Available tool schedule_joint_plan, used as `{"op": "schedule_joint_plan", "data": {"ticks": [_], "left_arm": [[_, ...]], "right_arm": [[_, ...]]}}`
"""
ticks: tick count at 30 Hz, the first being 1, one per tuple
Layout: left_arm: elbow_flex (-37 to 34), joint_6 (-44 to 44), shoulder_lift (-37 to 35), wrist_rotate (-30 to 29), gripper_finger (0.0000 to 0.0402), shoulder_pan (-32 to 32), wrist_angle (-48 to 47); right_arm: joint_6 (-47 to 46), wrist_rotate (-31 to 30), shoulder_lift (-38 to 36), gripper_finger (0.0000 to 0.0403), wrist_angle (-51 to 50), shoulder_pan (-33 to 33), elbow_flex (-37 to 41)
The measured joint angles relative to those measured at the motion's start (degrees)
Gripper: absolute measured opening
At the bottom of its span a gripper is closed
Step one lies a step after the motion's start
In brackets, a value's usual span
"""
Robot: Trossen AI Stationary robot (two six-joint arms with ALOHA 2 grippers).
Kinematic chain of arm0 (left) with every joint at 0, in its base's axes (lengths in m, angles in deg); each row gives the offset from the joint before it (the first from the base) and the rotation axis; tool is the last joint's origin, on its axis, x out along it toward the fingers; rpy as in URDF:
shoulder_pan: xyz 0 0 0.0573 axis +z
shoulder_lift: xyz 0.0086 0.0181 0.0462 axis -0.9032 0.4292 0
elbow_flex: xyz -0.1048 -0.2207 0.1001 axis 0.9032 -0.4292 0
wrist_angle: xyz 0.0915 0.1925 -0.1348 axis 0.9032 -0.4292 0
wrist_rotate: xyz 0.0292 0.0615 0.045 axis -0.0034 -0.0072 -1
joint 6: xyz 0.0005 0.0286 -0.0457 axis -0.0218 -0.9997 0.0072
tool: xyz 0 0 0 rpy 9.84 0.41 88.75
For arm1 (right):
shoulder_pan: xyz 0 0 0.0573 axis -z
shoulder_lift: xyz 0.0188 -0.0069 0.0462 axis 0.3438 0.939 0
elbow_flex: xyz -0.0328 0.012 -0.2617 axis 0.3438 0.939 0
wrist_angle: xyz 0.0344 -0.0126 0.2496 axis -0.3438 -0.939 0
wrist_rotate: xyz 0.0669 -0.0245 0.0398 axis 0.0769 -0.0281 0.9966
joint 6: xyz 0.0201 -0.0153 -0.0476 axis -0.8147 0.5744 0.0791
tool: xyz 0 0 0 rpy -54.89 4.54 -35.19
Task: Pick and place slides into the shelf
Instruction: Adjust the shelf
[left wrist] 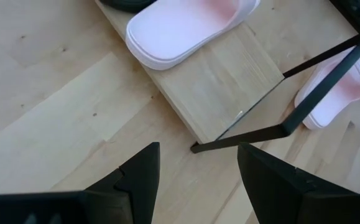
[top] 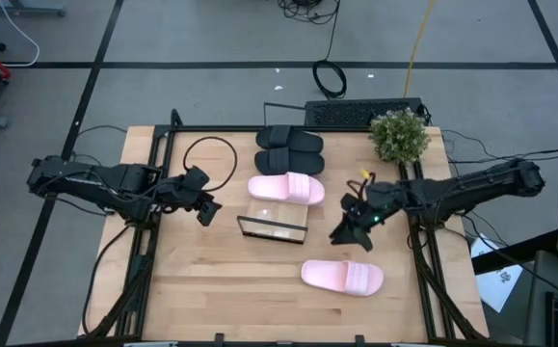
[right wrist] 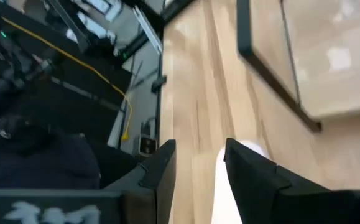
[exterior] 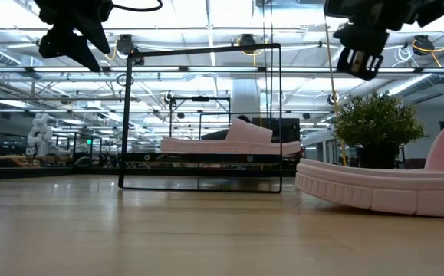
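Your right gripper (top: 348, 231) hangs empty with a narrow gap above the loose pink slide (top: 343, 277), likely lining up a grasp, while one pink slide (top: 287, 189) already sits on the shelf (top: 275, 220) and your left gripper (top: 206, 208) waits wide beside it.

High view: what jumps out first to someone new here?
Two pink slides: one lies on the shelf at mid-table, next to the black pair; the other sits alone on the tabletop nearer the front edge. Both arms hang over the table empty, the left gripper open beside the shelf's left, the right gripper open between the shelf and the loose pink slide.
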Motion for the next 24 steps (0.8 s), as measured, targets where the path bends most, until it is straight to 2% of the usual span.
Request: {"op": "schedule_joint_plan", "data": {"ticks": [5, 10, 17, 24], "left_arm": [[0.0, -0.01, 0.02, -0.1, 0.0209, 0.11, 0.0], [0.0, 0.24, 0.02, -0.12, 0.0209, 0.11, 0.02], [0.0, 0.17, 0.02, -0.12, 0.0209, 0.11, 0.02], [0.0, -1.42, 0.02, -0.11, 0.0209, 0.11, 0.01]], "right_arm": [[-1.66, -1.53, 3.9, 0.0128, 2.69, -3.14, 0.0], [-2.57, -1.52, 10.1, 0.0128, 14.59, -4.86, 0.0], [-2.91, -1.75, 16.81, 0.0128, 24.03, -5.02, 0.0], [-3.6, -6.26, 20.23, 0.0128, 29.58, -6.46, 0.0]]}}
